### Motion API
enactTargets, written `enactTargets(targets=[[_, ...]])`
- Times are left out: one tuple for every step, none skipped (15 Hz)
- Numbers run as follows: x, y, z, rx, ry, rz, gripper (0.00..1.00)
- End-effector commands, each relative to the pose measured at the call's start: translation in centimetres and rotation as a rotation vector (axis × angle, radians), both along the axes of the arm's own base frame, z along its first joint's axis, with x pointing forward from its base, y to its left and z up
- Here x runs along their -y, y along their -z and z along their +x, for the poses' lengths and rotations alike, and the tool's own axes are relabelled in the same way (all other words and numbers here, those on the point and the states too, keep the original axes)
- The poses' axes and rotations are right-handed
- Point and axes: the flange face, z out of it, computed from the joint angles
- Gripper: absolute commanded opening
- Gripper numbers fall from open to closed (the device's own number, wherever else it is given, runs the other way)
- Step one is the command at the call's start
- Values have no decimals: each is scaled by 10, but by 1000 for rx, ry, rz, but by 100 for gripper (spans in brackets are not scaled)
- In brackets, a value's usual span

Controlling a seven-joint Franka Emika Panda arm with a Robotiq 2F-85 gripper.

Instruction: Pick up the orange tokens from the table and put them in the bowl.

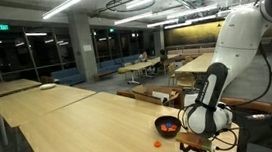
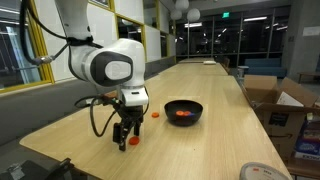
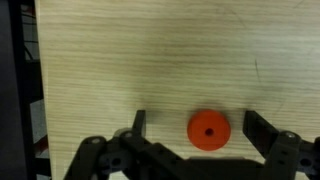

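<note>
No legible text, no labels, brands, numbers or signs readable in any view except a green EXIT sign

Table (image 2: 215,85) with bowl (image 2: 184,121) and orange tokens (image 3: 208,129)

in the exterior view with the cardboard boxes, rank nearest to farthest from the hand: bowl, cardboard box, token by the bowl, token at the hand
From the hand, in an exterior view:
1. Near orange token, right beside it.
2. Loose orange token, just short of the bowl.
3. The bowl, farther along.
4. Cardboard box, at the picture's right edge.
</note>
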Motion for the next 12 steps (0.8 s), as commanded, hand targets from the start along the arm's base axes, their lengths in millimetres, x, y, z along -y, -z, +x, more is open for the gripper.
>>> enactTargets(targets=[[-1,-10,2,15,3,-23,73],[0,-10,2,13,1,-28,66],[0,-11,3,14,0,-31,58],[0,-13,4,19,-3,-36,49],[0,-15,4,23,-4,-39,42],[0,-15,5,23,-4,-43,35],[0,-16,6,23,-6,-47,27],[0,-17,6,23,-7,-50,19],[0,-18,7,24,-8,-54,20],[1,-21,7,29,-10,-61,22],[2,-25,8,35,-10,-67,22],[4,-32,9,45,-10,-78,22]])
